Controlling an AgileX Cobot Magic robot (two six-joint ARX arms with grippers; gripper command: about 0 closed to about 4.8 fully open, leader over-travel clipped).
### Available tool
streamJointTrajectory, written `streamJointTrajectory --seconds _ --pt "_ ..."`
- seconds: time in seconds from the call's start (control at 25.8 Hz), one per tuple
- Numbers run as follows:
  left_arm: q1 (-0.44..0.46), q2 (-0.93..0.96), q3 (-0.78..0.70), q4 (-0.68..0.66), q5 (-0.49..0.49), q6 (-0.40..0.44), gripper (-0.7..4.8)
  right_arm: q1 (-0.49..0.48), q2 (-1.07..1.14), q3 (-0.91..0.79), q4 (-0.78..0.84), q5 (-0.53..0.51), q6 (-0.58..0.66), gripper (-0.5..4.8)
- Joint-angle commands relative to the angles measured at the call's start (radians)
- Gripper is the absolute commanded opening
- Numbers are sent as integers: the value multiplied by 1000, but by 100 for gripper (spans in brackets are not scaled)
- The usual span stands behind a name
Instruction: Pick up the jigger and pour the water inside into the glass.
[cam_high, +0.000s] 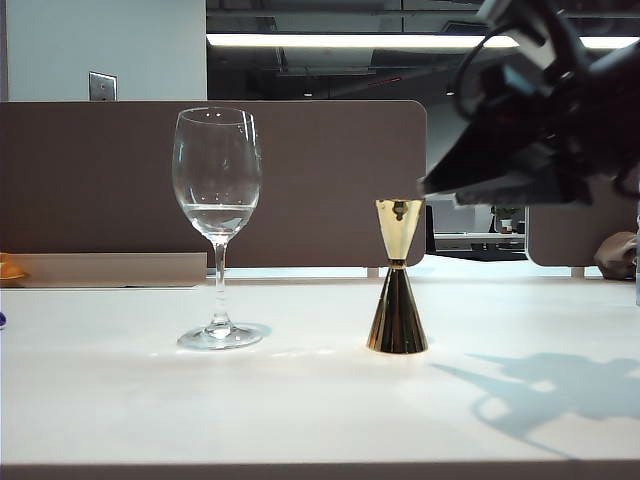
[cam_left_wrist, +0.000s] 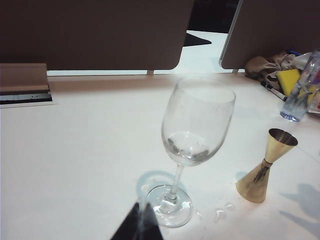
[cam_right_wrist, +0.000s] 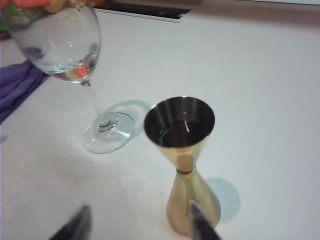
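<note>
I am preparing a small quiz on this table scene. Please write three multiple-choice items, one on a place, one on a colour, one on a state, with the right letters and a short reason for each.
1. Seen from the exterior view, where does the jigger stand?
A. To the right of the glass, apart from it
B. Inside the glass
C. To the left of the glass

2. What colour is the jigger?
A. Red
B. Shiny gold
C. Blue

3. How is the right gripper?
A. Shut on the jigger
B. Shut on the glass
C. Open, holding nothing

Answers:
1 A: bare table lies between the two.
2 B: its metal shines gold in all views.
3 C: the right wrist view shows its fingers spread, the jigger standing free on the table; the left gripper shows only as a dark tip near the glass foot.
</note>
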Motion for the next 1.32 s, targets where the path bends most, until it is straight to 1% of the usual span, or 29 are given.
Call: streamJointTrajectory --seconds 0.04,0.08,0.19,0.39,0.54,0.77,0.93,1.08,1.12,1.24,1.32 --pt "0 1 5 11 28 3 -6 4 99 41 68 29 -15 285" --pt "1 1 6 10 42 3 -6 4 138 61 71 29 -53 285" --pt "1 1 8 8 51 3 -6 4 207 85 101 29 -75 285" --pt "0 1 8 3 51 3 -6 3 294 108 127 30 -77 285" --pt "0 1 10 -29 51 3 -6 2 360 108 221 33 -79 285" --pt "1 1 10 -48 51 3 -6 1 430 137 251 34 -80 284" --pt "1 1 10 -48 51 4 -6 1 473 167 276 52 -79 284" --pt "1 1 10 -49 51 49 -6 1 506 177 296 52 -79 282" --pt "1 1 10 -49 51 48 -6 1 510 176 297 52 -79 266" --pt "2 1 10 -49 50 49 -6 1 511 177 299 53 -79 261" --pt "2 1 10 -48 43 81 -6 1 512 177 299 60 -79 261"
